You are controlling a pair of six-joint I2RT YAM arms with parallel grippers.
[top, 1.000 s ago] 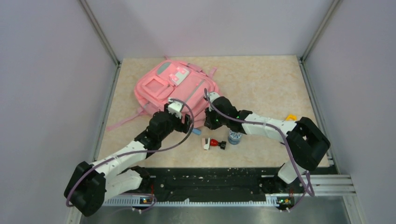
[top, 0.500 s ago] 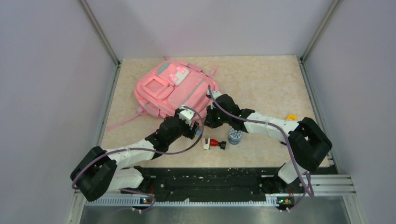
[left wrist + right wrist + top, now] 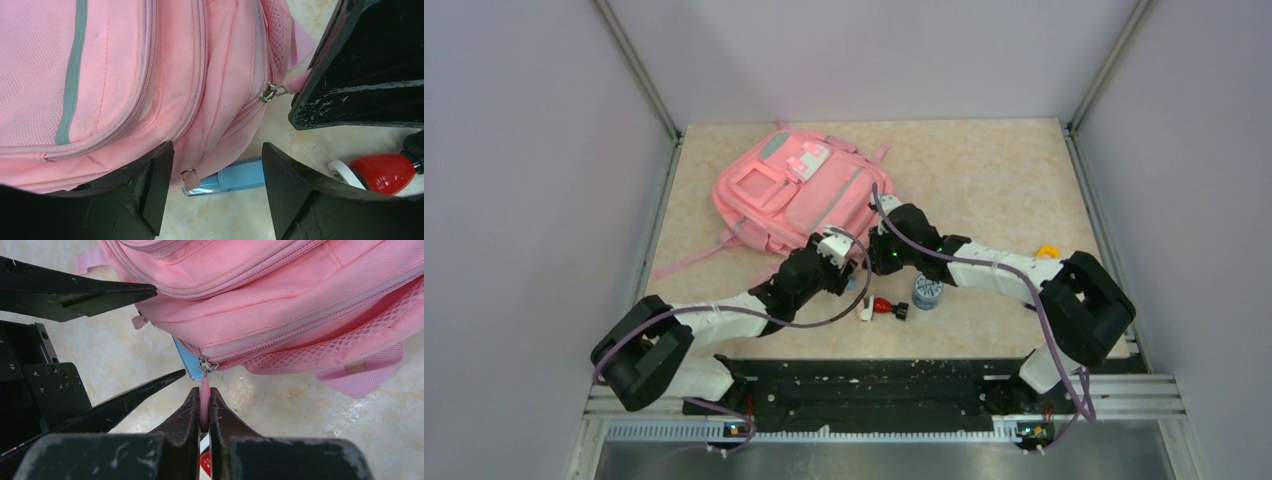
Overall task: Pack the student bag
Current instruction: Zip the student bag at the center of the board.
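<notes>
The pink backpack (image 3: 794,195) lies flat, front up, on the far left of the surface (image 3: 994,170), with its near right corner turned toward the arms. The right claw (image 3: 203,394) is pinched fully closed on the pink pull tab (image 3: 204,382) of the zip that rounds that corner. The left claw (image 3: 215,155) stands wide open with nothing in it, straddling the same corner. There a second small pull on a metal ring (image 3: 189,176) hangs, and a light blue pen (image 3: 232,177) pokes out from under the fabric.

From where I stand this looks like the step of opening the zip. To do it well, I'd have the left claw close on the cloth beside the zip and pin the bag, since soft fabric will likely slide. Then the right should draw the tab along the line of the teeth rather than straight up, keeping clear of the pen and the red-and-white item (image 3: 382,172) close by.
</notes>
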